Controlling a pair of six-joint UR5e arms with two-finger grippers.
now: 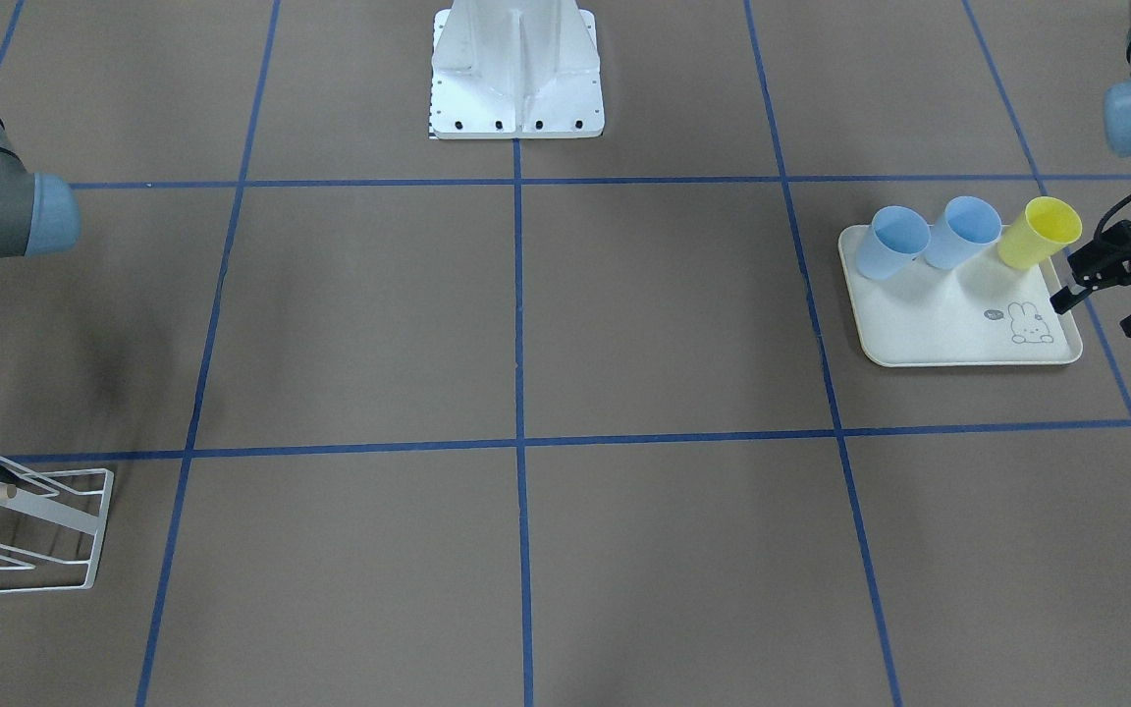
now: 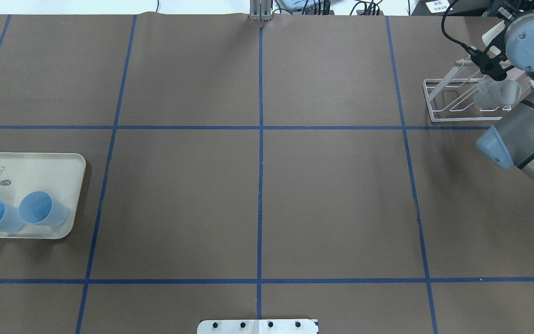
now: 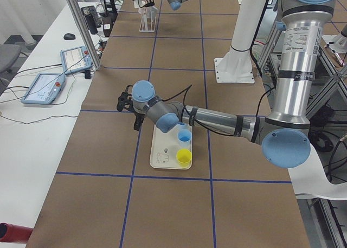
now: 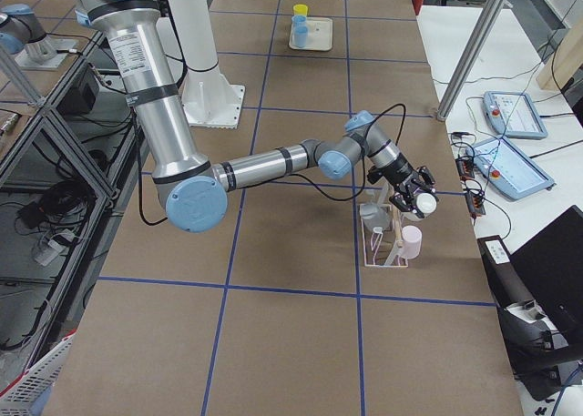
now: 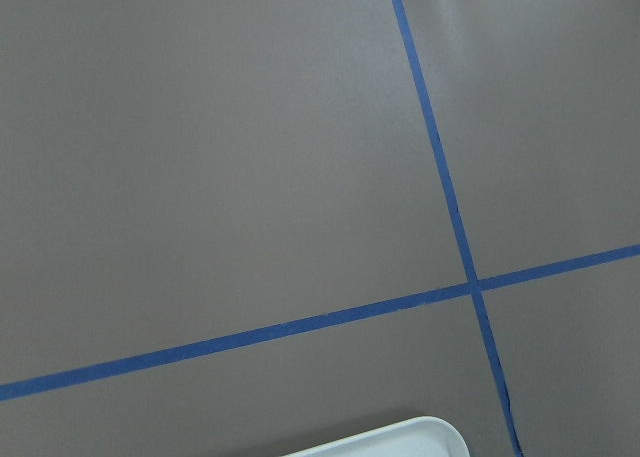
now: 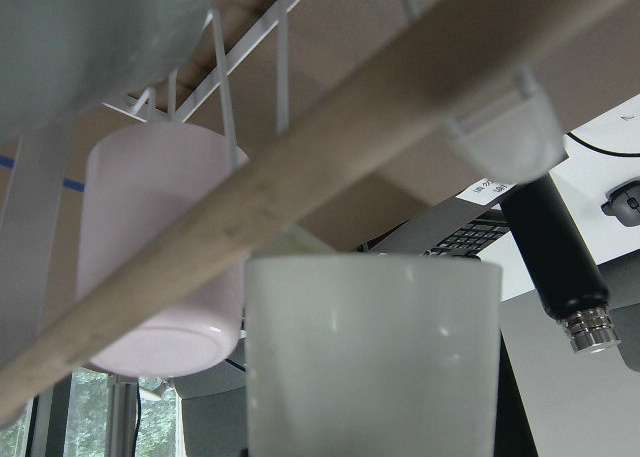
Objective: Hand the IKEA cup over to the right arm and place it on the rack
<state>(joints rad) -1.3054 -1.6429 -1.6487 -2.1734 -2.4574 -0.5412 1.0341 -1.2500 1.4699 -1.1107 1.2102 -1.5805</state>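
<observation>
**Progress.** The hand-over is judged complete. The IKEA cup (image 6: 370, 357) is in the right gripper (image 4: 414, 200), which is clamped on it at the rack (image 2: 461, 119), just beside the wooden dowel (image 6: 300, 177).

**Remaining.** Seat the cup on a free prong and release it.

The rack already carries a pink cup (image 6: 160, 247) and a grey cup (image 4: 372, 218). The left gripper (image 1: 1101, 312) has its fingers apart and holds nothing. It hovers beside the tray (image 1: 958, 339) on the counter (image 1: 664, 314) — the tray holds two blue cups (image 1: 897, 241) and a yellow cup (image 1: 1042, 231).

**Limits of view.**
- The right wrist view shows no fingers, so the grip is inferred from the cup filling the lower frame.
- The overhead view renders the cup as a blur.
- The front-facing view cuts the rack off at its edge.
- Whether the cup touches a prong cannot be determined.
</observation>
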